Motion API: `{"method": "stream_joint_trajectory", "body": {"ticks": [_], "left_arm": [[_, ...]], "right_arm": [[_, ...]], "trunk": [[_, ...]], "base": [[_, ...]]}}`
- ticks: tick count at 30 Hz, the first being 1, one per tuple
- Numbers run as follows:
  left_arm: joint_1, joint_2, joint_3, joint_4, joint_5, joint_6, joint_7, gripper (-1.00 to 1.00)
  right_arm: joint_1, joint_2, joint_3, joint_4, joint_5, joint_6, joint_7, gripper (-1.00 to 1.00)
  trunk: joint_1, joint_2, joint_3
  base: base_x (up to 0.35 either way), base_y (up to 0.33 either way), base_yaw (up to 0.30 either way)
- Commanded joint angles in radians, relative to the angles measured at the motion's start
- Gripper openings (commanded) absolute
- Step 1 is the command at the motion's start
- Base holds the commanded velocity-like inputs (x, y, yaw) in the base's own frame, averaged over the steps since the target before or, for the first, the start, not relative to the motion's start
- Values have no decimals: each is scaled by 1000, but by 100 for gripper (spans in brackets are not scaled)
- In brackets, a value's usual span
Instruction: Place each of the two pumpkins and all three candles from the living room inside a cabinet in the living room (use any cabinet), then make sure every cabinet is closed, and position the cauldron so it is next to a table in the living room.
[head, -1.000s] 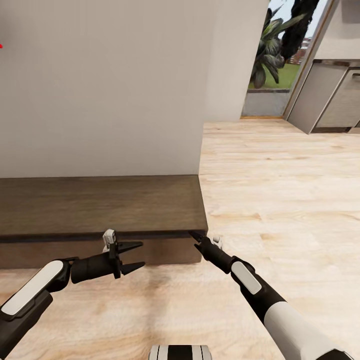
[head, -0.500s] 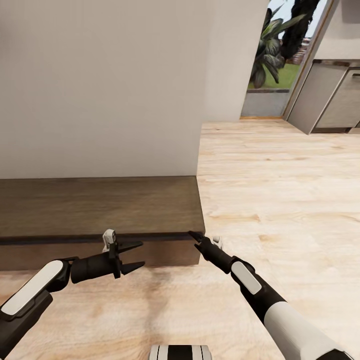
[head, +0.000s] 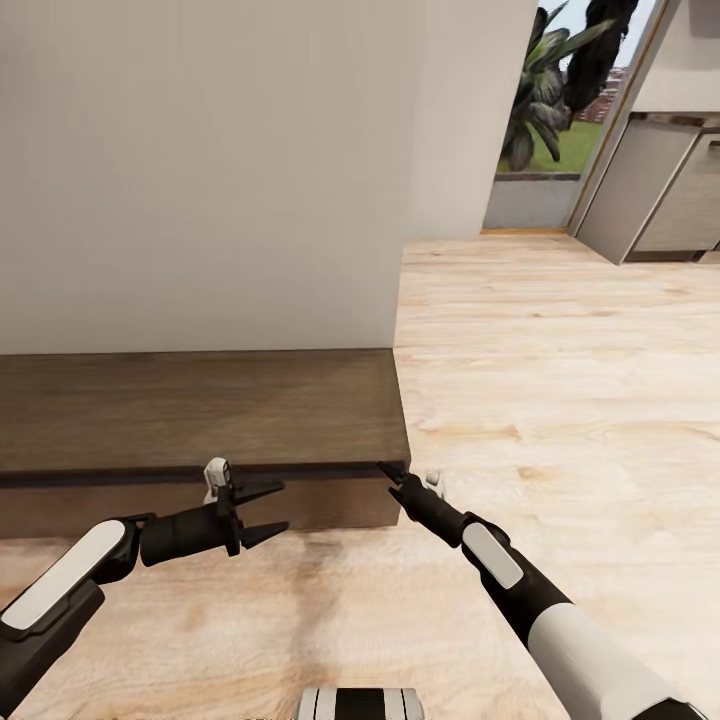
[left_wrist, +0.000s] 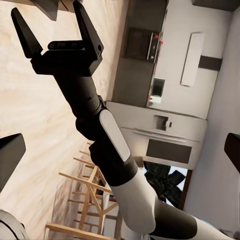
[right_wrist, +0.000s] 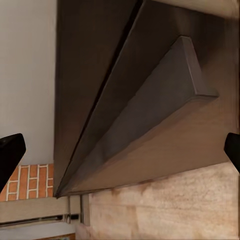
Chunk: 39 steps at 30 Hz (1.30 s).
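Both grippers open, empty: right gripper at cabinet right front corner, farther than left gripper; cabinet runs left-right.

The cabinet stands against the wall, its right end where the wall ends. The floor stretches in front of it and away to the right. The left gripper sits in front of the cabinet's front face; the right gripper is at its right front corner. Kitchen cupboards stand far back right, with plants outside to their left.
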Motion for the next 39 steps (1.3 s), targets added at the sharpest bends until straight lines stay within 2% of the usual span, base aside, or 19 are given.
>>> {"method": "stream_joint_trajectory", "body": {"ticks": [1,14,20,35,36,39], "left_arm": [[-1,1,-2,1,-6,0,-10,100],[-1,3,-1,4,-6,0,-10,100],[-1,19,0,4,-5,-1,-10,100],[-1,21,1,4,-5,-1,-10,100],[-1,21,0,4,-5,-1,-10,100],[-1,20,1,4,-5,-1,-10,100]], "right_arm": [[-1,-1,4,0,-9,2,1,100],[-1,-1,4,0,-8,2,1,100],[-1,-1,4,0,-9,2,0,100],[-1,-1,4,0,-8,2,-1,100],[-1,-1,4,0,-8,2,-1,-100],[-1,-1,4,0,-9,2,1,-100]], "trunk": [[0,0,-1],[0,0,-1],[0,0,-1],[0,0,-1],[0,0,-1],[0,0,-1]], "base": [[0,0,0],[0,0,0],[80,0,0],[7,0,0],[0,0,0],[0,0,0]]}}
